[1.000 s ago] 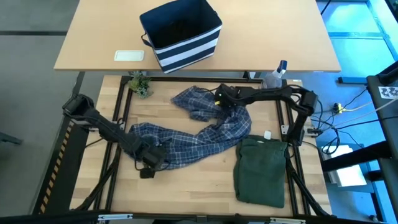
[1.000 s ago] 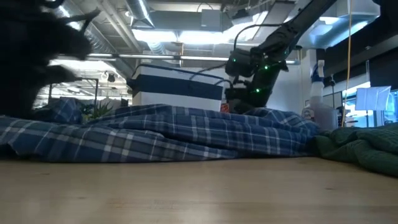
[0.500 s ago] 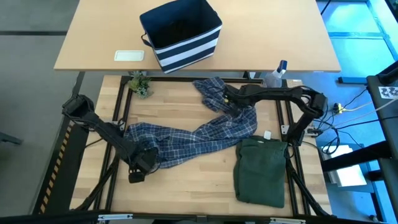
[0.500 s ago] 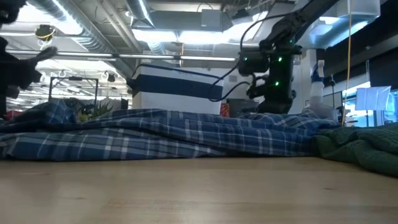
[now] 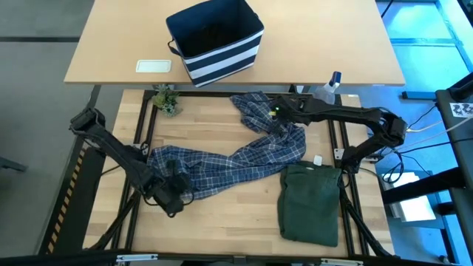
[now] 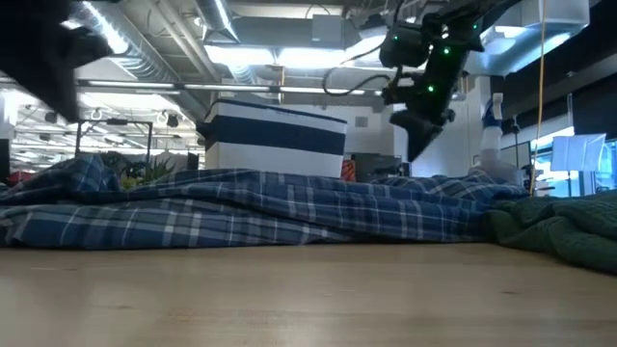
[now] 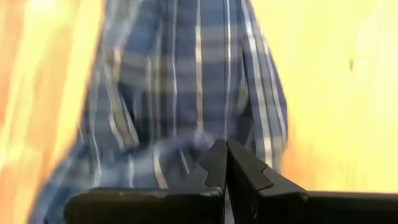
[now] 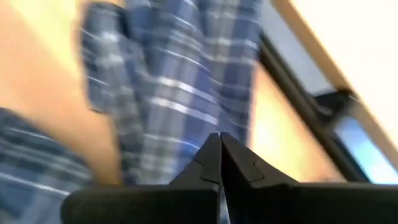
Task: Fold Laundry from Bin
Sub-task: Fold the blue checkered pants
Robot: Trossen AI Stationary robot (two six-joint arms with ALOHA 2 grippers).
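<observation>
Plaid shirt (image 5: 229, 159), bin (image 5: 216, 41): no legible writing.

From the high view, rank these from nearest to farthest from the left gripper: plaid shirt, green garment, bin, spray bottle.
From the left gripper:
1. Plaid shirt, right beside it.
2. Green garment, across the table's near right.
3. Bin, on the far table.
4. Spray bottle, far right corner.

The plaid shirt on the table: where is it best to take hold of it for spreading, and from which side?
Probably at its two ends. The plaid shirt lies as a long crumpled band across the table. Left gripper could take the near-left end from above; right gripper the far end by the table's back edge, away from the folded green garment.
</observation>
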